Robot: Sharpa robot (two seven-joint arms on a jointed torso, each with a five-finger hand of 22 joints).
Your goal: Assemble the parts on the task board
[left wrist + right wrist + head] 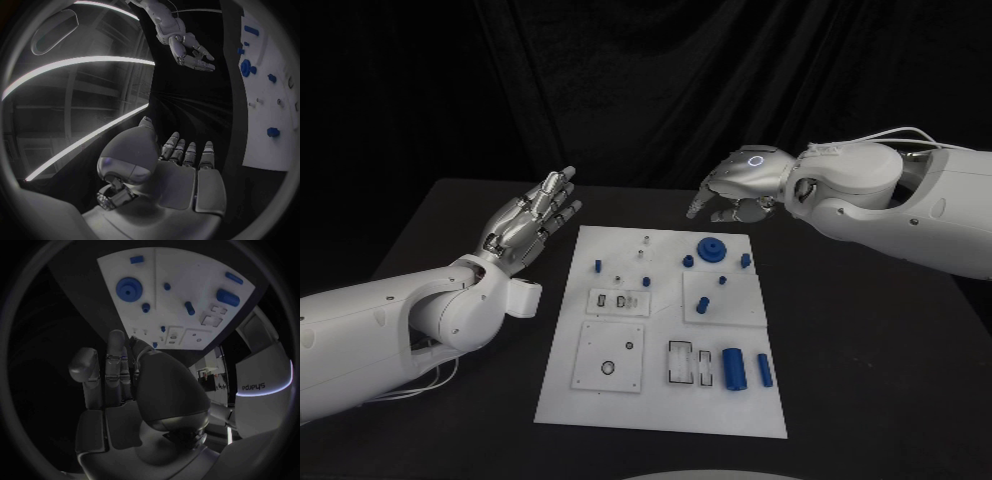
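1. Left hand (531, 222) hovers above the black table (430, 230) just beside the task board's left far corner, palm facing sideways and fingers stretched apart, holding nothing; the left wrist view shows the same flat, spread palm (187, 175).
2. Task board (581, 400), a white plate, lies in the middle of the table between the two arms, its long side running away from the robot.
3. On the board's left half sit two recessed square plates, and a small blue peg (599, 266) stands near the left edge.
4. Toward the far right corner, a blue gear (713, 249) lies flat, with a small blue knob (688, 261) just beside it and another small blue piece (746, 260) to its right.
5. On the near right part of the board, a thick blue cylinder (734, 367) and a thinner blue pin (764, 370) lie side by side next to two empty slots.
6. Right hand (733, 190) hangs above the table just beyond the board's far edge, near the gear, palm down with fingers loosely curled and nothing in them; its fingers (115, 370) point at the board.
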